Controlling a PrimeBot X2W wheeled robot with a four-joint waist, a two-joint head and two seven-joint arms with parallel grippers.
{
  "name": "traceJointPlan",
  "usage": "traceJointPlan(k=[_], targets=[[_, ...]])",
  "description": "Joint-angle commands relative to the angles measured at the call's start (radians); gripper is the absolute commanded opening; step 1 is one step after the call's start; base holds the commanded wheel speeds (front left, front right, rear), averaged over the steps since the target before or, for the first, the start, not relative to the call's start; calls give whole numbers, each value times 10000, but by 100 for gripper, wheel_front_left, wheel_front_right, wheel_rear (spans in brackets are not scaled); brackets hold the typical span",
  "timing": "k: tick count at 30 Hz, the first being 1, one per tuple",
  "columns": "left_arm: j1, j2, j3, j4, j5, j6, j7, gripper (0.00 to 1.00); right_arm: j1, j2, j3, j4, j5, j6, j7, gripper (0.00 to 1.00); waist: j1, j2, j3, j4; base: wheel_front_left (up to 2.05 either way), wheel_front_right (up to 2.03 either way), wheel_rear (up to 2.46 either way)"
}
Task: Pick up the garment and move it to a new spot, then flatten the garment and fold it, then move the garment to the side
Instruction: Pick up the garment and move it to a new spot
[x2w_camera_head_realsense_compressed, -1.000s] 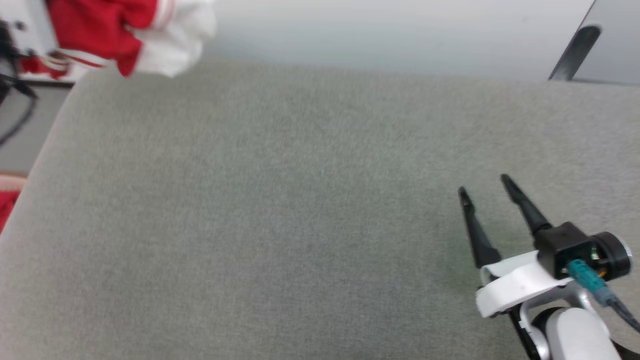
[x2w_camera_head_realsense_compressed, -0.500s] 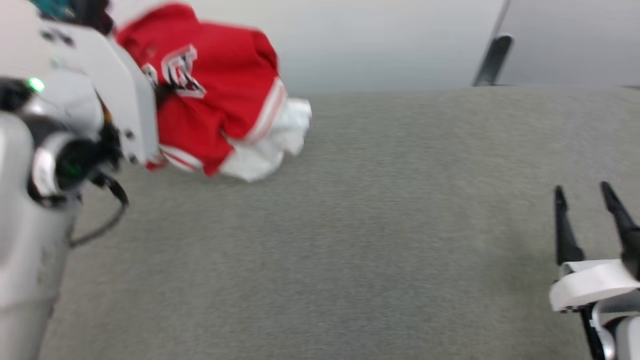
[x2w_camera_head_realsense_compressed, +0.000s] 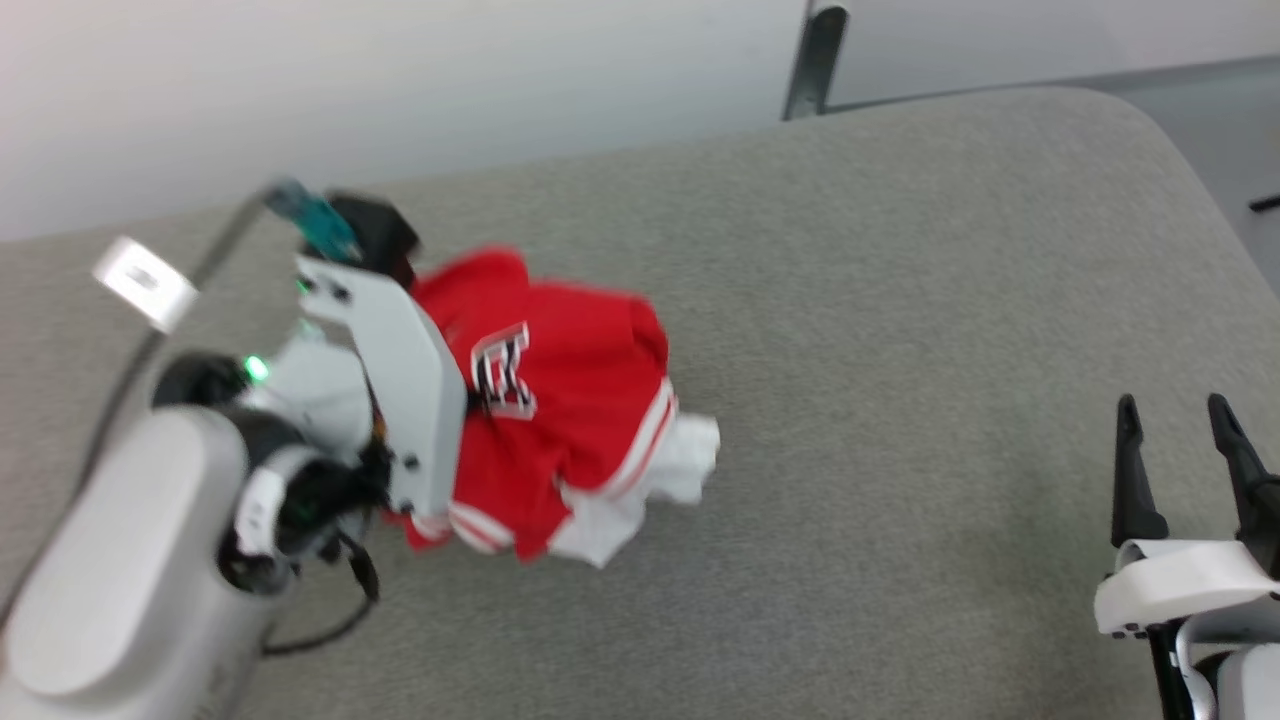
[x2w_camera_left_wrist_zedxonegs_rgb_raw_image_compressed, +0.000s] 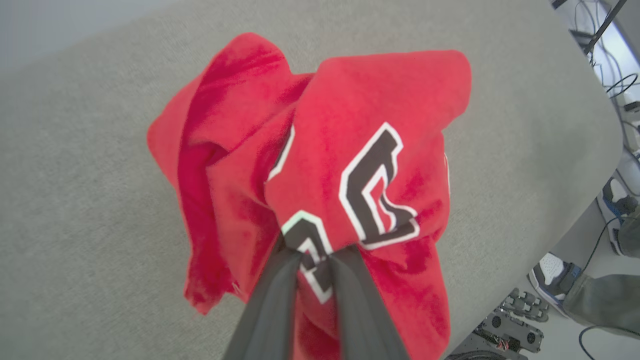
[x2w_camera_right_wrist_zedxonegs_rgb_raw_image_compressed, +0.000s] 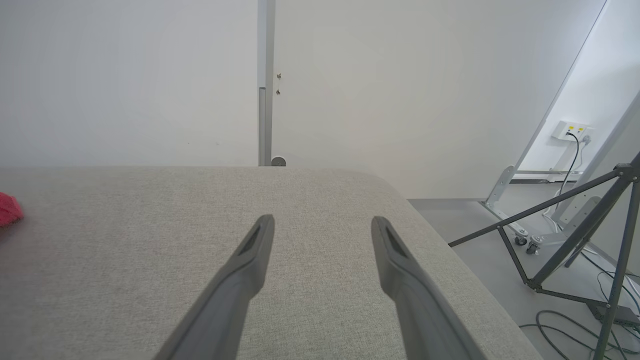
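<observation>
Garment (x2w_camera_left_wrist_zedxonegs_rgb_raw_image_compressed: 360, 125), a red bundle, between the left claw's (x2w_camera_left_wrist_zedxonegs_rgb_raw_image_compressed: 316, 254) tips

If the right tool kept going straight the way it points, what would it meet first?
Nothing close: the open right tool points along the grey table top toward the white wall. It may graze the table's far part first; depth is unclear.

White-grey left arm (x2w_camera_head_realsense_compressed: 120, 580), green status light (x2w_camera_head_realsense_compressed: 257, 369), teal connector (x2w_camera_head_realsense_compressed: 318, 222), black cable (x2w_camera_head_realsense_compressed: 345, 622); dark slender-fingered right gripper (x2w_camera_head_realsense_compressed: 1172, 402)
</observation>
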Motion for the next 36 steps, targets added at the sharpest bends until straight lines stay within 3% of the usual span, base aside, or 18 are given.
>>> traceJointPlan(k=[1, 12, 15, 16, 17, 28, 32, 36], targets=[[270, -39, -179, 132, 105, 34, 83, 0, -167, 28, 94, 128, 75, -3, -110, 100, 0, 0, 385, -468, 0, 0, 0], [807, -256, -867, 1148, 124, -338, -1, 0, -505, 114, 346, 738, 173, -3, -374, 100, 0, 0, 541, -555, 0, 0, 0], [637, -338, -839, 1178, 77, -389, -89, 49, -489, 117, 376, 856, 137, -1, -415, 100, 0, 0, 404, -419, 0, 0, 0], [612, -371, -820, 1182, 43, -405, -129, 80, -483, 116, 377, 875, 102, -3, -421, 100, 0, 0, 326, -351, 0, 0, 0], [589, -364, -800, 1161, 27, -411, -144, 100, -472, 115, 401, 892, 85, -1, -411, 100, 0, 0, 239, -289, 0, 0, 0], [1301, -145, -353, 705, 83, -381, -1286, 100, -48, 67, 903, 874, -110, -1, -163, 100, 0, 0, -1218, 568, 0, 0, 0], [1928, -92, 47, 579, 126, -532, -2536, 100, 117, 10, 1284, 794, -83, -1, -44, 100, 0, 0, -1656, 881, 0, 0, 0], [2517, -231, 569, 525, 327, -794, -4466, 100, 280, -58, 1588, 759, 9, -1, -16, 100, 0, 0, -1873, 1221, 0, 0, 0]])
